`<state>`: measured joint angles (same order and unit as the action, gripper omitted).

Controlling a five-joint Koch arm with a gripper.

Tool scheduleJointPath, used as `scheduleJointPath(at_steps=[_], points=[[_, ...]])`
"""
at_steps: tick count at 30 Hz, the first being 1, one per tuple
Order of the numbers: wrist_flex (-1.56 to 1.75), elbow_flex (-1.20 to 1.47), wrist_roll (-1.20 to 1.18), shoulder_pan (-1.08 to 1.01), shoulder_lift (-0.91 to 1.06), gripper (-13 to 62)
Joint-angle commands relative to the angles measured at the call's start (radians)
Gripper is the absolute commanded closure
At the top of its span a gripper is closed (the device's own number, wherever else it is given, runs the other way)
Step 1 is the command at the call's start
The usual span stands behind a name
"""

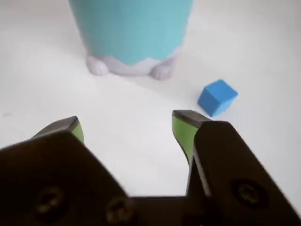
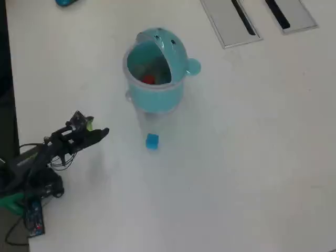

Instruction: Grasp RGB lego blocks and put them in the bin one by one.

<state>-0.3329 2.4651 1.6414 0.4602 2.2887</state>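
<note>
The teal bin [image 2: 155, 73] stands upright on the white table, its hood open toward the arm; something red [image 2: 148, 80] lies inside it. In the wrist view the bin [image 1: 131, 28] fills the top, on pale feet. A blue lego block [image 2: 151, 140] lies on the table just in front of the bin; in the wrist view the blue block [image 1: 217, 97] sits ahead and to the right of my right fingertip. My gripper [image 1: 127, 125] is open, green-padded fingers spread with only bare table between them. From overhead the gripper [image 2: 90, 128] is left of the block. No green block shows.
Two grey slotted panels [image 2: 231, 21] lie in the table at the top right. A small teal object [image 2: 65, 2] pokes in at the top left edge. The arm's base and cables [image 2: 31, 173] sit at the table's left edge.
</note>
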Motion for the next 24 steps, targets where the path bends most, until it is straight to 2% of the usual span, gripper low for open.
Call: scheduleJointPath(at_steps=[1, 13, 24], points=[[-0.011, -0.026, -0.006, 0.021, 0.057, 14.8], [-0.227, 0.0, -0.043, 0.141, 0.058, 14.2], [-0.474, -0.018, 0.018, 0.241, 0.069, 13.4]])
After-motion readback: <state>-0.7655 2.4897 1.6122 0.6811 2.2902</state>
